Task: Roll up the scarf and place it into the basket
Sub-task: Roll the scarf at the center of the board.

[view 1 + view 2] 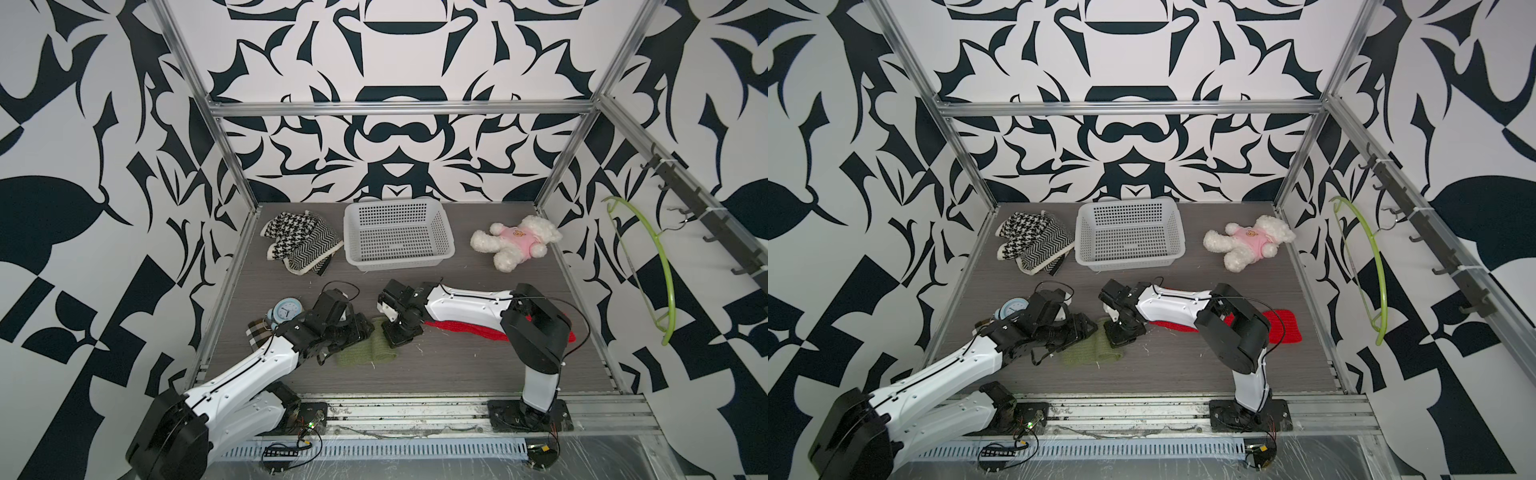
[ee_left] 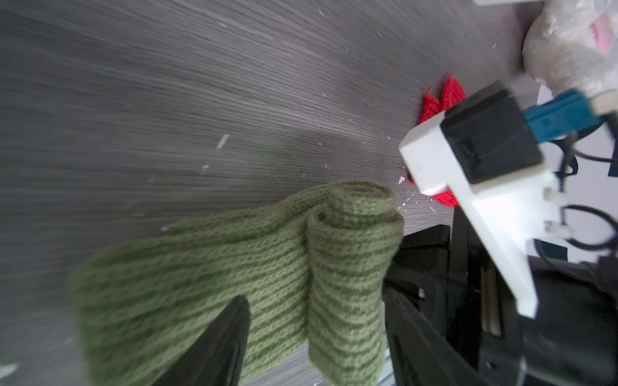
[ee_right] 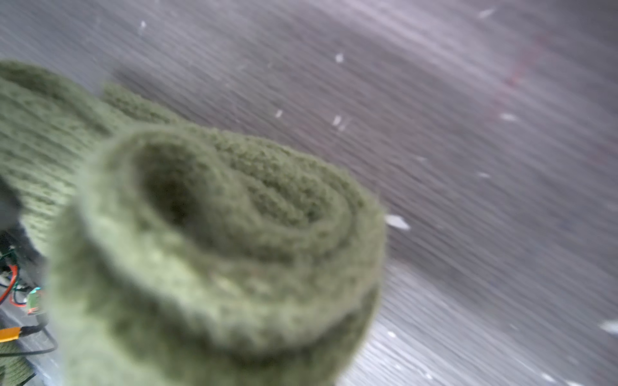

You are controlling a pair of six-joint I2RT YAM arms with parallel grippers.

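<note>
With left gripper [image 1: 362, 331] spread wide and right gripper [image 1: 395, 337] closed, lower centre, pinch olive-green knitted scarf [image 2: 347, 267] roll, turning evenly.

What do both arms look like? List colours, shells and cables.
Both alike: the left arm and right arm have white moulded shells with small screw dots and black joint housings. Thin black cables loop outside the joints. Fingers are black; a white bracket carries a black camera with blue plug.
</note>
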